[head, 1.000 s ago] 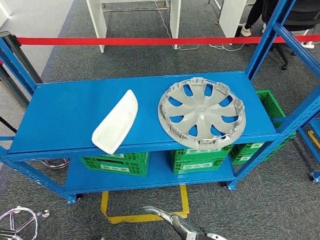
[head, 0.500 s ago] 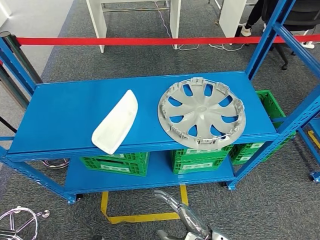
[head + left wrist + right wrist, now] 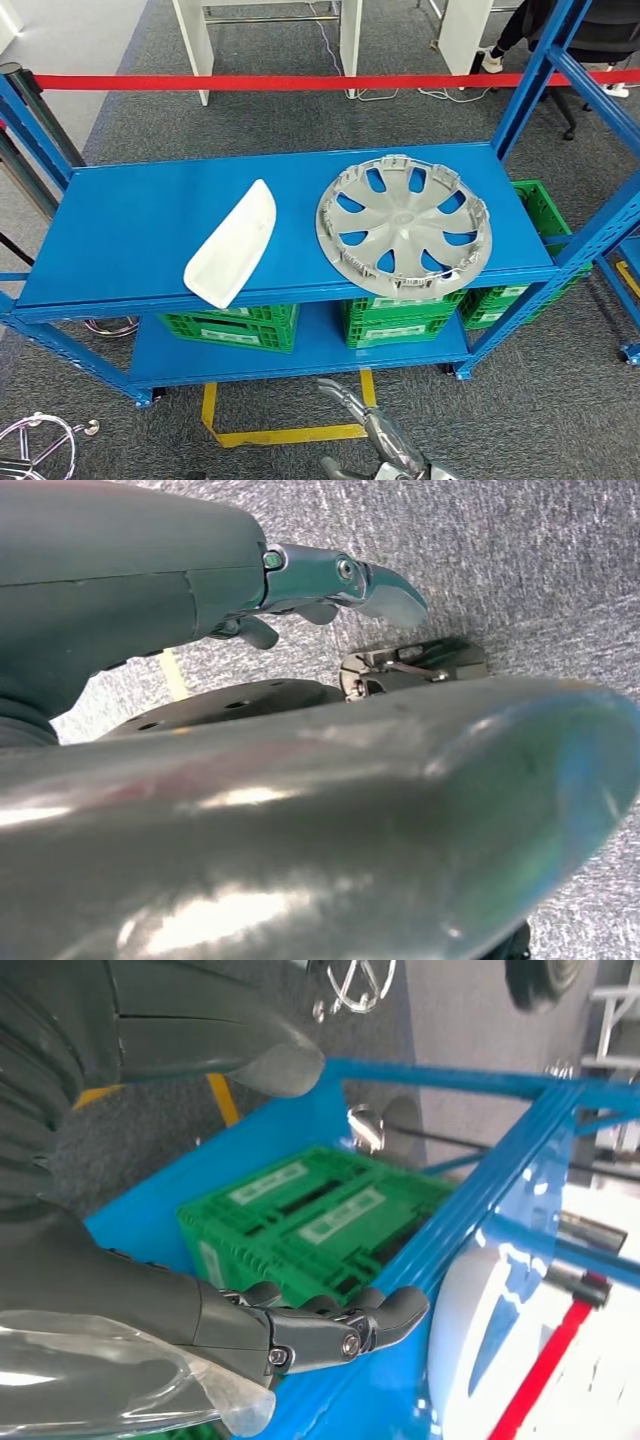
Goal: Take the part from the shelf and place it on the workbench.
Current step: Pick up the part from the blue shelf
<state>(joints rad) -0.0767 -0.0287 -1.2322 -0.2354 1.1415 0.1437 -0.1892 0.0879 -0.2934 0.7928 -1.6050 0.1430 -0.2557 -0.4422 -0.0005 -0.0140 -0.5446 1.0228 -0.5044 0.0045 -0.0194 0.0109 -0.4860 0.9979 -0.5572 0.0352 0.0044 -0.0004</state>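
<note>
On the top deck of the blue steel shelf rack (image 3: 136, 215) lie two parts: one white curved plastic cover (image 3: 230, 243), left of centre and reaching the near edge, and one round silver-grey wheel trim with spoke openings (image 3: 403, 224), right of centre. The two are near each other but apart. Both sit well beyond the right hand (image 3: 361, 415), which is low at the near edge of the head view, over the grey carpet in front of the rack, touching neither part.

Right hand: fingers (image 3: 343, 1330) extended, lying alongside each other and pointing toward the rack; thumb (image 3: 249, 1050) held apart from them; nothing in its grasp. In the right wrist view the white cover (image 3: 472, 1330) shows beyond the fingertips.

Left hand (image 3: 317, 585): seen in the left wrist view over grey carpet, fingers straight out, nothing between them that I can see.

Lower deck: green slotted plastic crates (image 3: 234, 327), left and centre; the right ones, partly behind the rack's post, stand on the floor beside the rack. One red barrier tape (image 3: 264, 82) runs across the far side. Yellow floor tape (image 3: 283, 432) marks the carpet at the near side of the rack.
</note>
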